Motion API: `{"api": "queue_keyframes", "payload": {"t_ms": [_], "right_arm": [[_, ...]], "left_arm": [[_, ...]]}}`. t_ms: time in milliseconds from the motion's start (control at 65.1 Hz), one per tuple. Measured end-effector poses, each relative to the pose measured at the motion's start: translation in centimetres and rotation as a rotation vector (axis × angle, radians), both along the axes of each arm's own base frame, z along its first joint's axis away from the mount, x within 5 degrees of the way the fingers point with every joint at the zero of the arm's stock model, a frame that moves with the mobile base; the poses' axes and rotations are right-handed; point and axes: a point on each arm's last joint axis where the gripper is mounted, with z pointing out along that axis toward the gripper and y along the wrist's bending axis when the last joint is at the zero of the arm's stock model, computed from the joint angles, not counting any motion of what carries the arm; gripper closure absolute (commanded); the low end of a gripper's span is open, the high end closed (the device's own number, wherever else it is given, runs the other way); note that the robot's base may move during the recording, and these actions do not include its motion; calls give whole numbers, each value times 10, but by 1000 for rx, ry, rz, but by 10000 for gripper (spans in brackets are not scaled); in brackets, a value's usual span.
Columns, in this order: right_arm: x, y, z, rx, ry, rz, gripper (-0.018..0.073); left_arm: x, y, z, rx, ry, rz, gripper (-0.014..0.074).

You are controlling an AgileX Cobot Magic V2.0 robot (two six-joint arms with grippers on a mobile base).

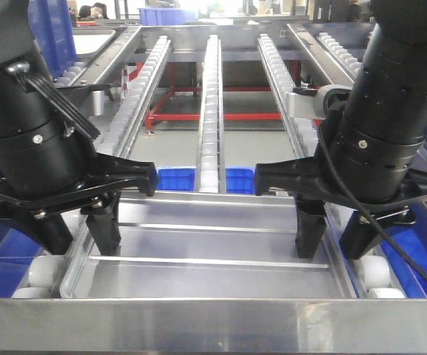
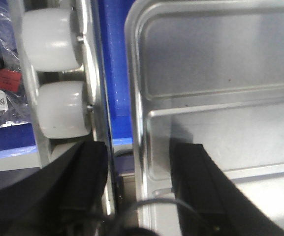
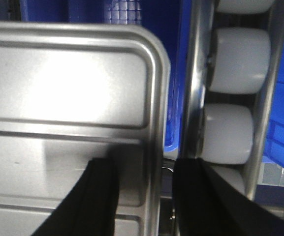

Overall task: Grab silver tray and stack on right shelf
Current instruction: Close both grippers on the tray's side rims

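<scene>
- Left gripper (image 1: 80, 228) is standing spread, its fingers straddling the tray (image 1: 213, 248) at its left rim.
- Right gripper (image 1: 335, 233) is standing spread, straddling the right rim.
- Tray is lying between both grippers, on the shelf (image 1: 213, 322).

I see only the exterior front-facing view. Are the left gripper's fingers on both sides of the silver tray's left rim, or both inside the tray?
Observer: On both sides. The left wrist view shows one finger of the left gripper inside the silver tray, the other finger outside its rim.
Operator: Do they press the rim?
Observer: No, a gap shows on each side of the rim; the jaws stand open.
Operator: And the right gripper?
Observer: The same: it straddles the right rim, open, one finger inside the tray.
</scene>
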Motion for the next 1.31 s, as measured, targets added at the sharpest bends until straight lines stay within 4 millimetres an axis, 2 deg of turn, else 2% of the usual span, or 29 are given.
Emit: {"api": "queue_keyframes", "payload": {"t_ms": [399,645,752,1136,1305], "right_arm": [[0,0,0,1,1,-1,174],[0,0,1,6,7,-9,424],[-1,0,1,-1,14,-8,512],[-1,0,1,-1,15,-9,506],[2,1,8,-10,30,-13,506]], "left_arm": [[1,-2,-2,-10,5,7,511],[1,-2,-2,-8,17,17,702],[0,-1,-2,-10,21,28,696],[1,-1,-2,-14,23,36,696],[4,0,2,-14,32,49,696]]}}
